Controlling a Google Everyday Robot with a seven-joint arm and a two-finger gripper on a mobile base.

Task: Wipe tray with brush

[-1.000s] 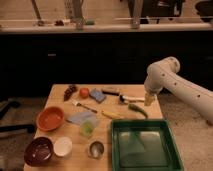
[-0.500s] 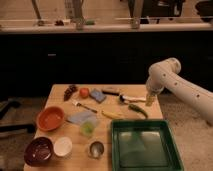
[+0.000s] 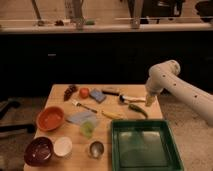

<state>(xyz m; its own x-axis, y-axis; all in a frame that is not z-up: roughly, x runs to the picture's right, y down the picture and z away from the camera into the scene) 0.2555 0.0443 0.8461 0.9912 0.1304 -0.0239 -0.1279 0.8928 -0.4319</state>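
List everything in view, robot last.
tray: 1, green, front right
brush: 1, white-handled, behind tray
pepper: 1, green, behind tray
banana: 1, yellow, centre
large bowl: 1, orange, left
dark bowl: 1, maroon, front left
small bowl: 1, white, front
metal cup: 1, silver, front
plastic cup: 1, green, centre
cloth: 1, blue, centre
fork: 1, silver, behind cloth
grapes: 1, dark, back left
round fruit: 1, red-orange, beside grapes
sponge: 1, blue, back
block: 1, dark, back
table: 1, wooden, centre
arm: 1, white, right
gripper: 1, white, beside brush handle
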